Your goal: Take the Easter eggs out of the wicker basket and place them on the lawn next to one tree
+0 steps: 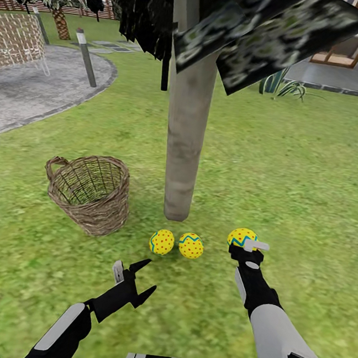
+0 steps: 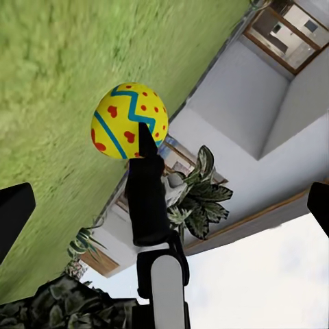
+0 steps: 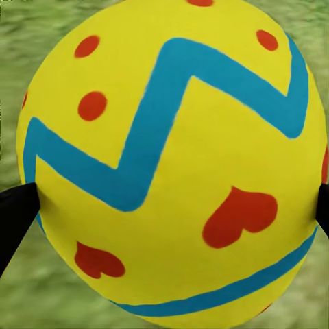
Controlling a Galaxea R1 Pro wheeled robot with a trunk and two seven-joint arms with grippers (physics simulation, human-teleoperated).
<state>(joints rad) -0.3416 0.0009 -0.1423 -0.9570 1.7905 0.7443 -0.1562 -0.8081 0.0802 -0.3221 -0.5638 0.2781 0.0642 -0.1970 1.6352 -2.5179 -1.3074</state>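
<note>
Standing on the lawn (image 1: 290, 175) | tree (image 1: 184, 146) trunk upright | wicker basket (image 1: 91, 191) left of it, upright | two eggs (image 1: 162, 241) (image 1: 191, 245) at trunk base | right hand (image 1: 247, 247) clamps third egg (image 1: 242, 237) | left hand (image 1: 142, 280) spread wide, holding nothing.

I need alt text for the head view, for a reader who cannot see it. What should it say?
The right gripper holds a yellow Easter egg just above the lawn, right of a pale tree trunk. Two more eggs lie on the grass at the trunk's base. The wicker basket stands empty to the left, and the left gripper is open.
</note>
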